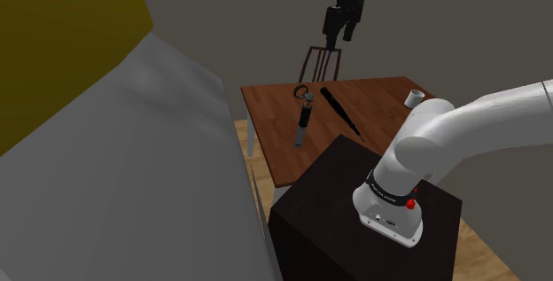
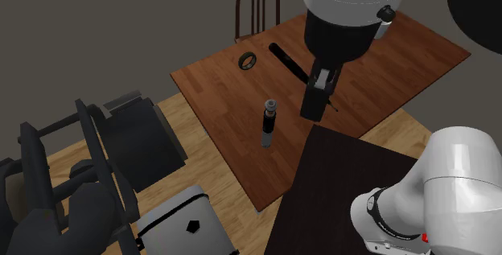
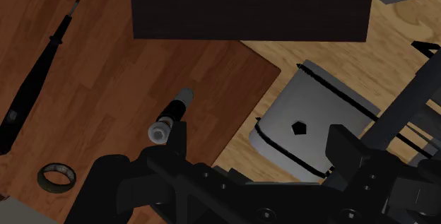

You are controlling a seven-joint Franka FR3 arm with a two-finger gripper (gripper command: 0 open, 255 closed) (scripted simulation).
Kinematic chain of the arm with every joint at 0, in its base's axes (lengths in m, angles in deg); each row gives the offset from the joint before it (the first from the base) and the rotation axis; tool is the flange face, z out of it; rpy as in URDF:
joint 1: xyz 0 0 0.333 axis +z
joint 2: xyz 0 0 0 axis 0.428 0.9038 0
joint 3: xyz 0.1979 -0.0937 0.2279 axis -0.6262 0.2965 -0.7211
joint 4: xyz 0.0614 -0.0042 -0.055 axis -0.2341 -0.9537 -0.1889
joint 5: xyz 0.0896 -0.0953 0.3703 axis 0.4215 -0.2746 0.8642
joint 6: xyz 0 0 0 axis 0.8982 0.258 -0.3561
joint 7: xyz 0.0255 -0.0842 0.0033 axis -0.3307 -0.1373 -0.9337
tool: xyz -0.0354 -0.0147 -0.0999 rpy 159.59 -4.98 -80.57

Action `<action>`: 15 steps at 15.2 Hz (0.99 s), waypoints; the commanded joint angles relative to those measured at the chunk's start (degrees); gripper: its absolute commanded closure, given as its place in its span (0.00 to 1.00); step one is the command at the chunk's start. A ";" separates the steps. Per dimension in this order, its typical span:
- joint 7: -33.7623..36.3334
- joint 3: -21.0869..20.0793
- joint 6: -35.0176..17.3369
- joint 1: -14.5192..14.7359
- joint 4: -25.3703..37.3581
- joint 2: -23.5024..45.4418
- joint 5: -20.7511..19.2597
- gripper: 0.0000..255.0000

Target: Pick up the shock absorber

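Ring (image 1: 301, 90) toward far side of table (image 1: 266, 102). Shock absorber (image 1: 302, 121) stands upright just nearer than ring, close to table's left edge in shoulder view; slim cylinder, part dark, part grey. Black tool (image 1: 341, 111) alongside, apart. Gripper (image 1: 339, 35) hovers high above table, fingers spread, holding nothing. Cup (image 1: 414, 98) far right. Judgement: rigid, weighty for its size, smooth, round, apt to roll. Pinch across the axis at dark section near mid-length.

Black-and-grey shock absorber (image 2: 265, 125), reddish-brown wood-grain table (image 2: 402, 60), black end effector (image 1: 339, 36), white arm (image 1: 479, 128)
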 commanded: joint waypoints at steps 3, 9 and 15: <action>-1.40 1.36 -2.07 -0.31 -0.69 3.21 -0.60 0.00; -5.51 5.14 -8.08 -1.24 -1.35 14.06 -2.06 0.00; -9.60 8.32 -13.48 -2.16 0.08 26.46 -2.78 0.00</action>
